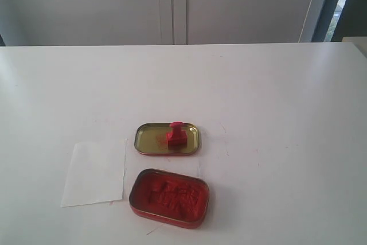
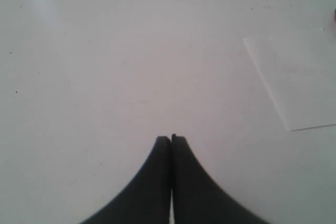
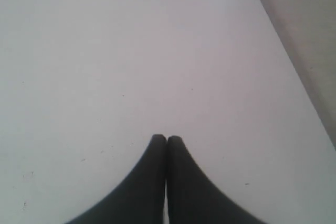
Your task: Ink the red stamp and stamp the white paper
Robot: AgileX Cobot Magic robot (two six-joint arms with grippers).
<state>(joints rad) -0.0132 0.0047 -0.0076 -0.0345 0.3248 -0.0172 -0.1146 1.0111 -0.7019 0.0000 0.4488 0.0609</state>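
The red stamp (image 1: 175,133) stands upright in a gold tin lid (image 1: 150,140), just behind the open tin of red ink (image 1: 162,215). The white paper (image 1: 94,173) lies left of both. The left hand (image 2: 171,139) and right hand (image 3: 167,139) hang closed and empty above the white surface (image 1: 275,101), with pale cabinet doors (image 1: 172,4) beyond it.

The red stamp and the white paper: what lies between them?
In the exterior view, the red stamp stands in a gold-lined lid; between it and the white paper lie the lid's floor and rim, then bare table.

Office: white table (image 1: 298,101); grey cabinets (image 1: 103,4)
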